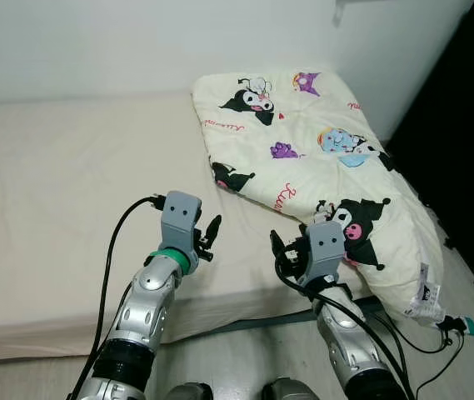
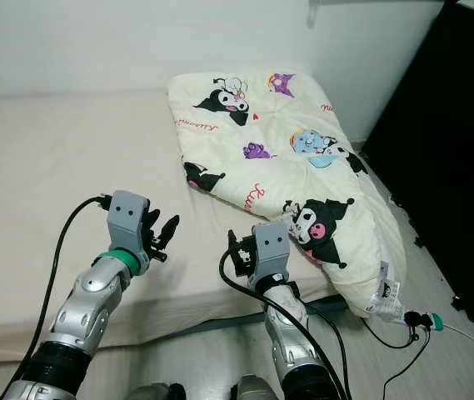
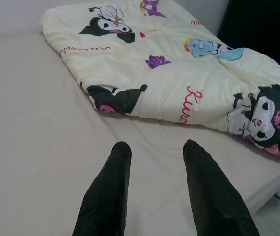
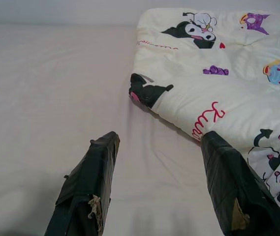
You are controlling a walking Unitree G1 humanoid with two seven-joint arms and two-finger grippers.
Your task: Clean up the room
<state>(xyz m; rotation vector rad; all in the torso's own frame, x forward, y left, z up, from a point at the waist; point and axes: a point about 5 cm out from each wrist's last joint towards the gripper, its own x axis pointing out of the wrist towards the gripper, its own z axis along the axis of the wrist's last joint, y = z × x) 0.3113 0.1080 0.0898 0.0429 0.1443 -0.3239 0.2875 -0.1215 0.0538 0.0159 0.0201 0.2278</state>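
Your right gripper (image 4: 157, 184), fingers spread and empty, sits nearest the cartoon-print quilt (image 1: 320, 158), which runs diagonally from the mattress's (image 1: 70, 208) far right corner over its near edge; left gripper (image 3: 154, 191) also open.

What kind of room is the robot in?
Most likely a bedroom. There is a bed with a plain cream sheet, a puffy blanket with cartoon characters lying on it, and a white wall right behind it. Cables lie on the floor beside the bed.
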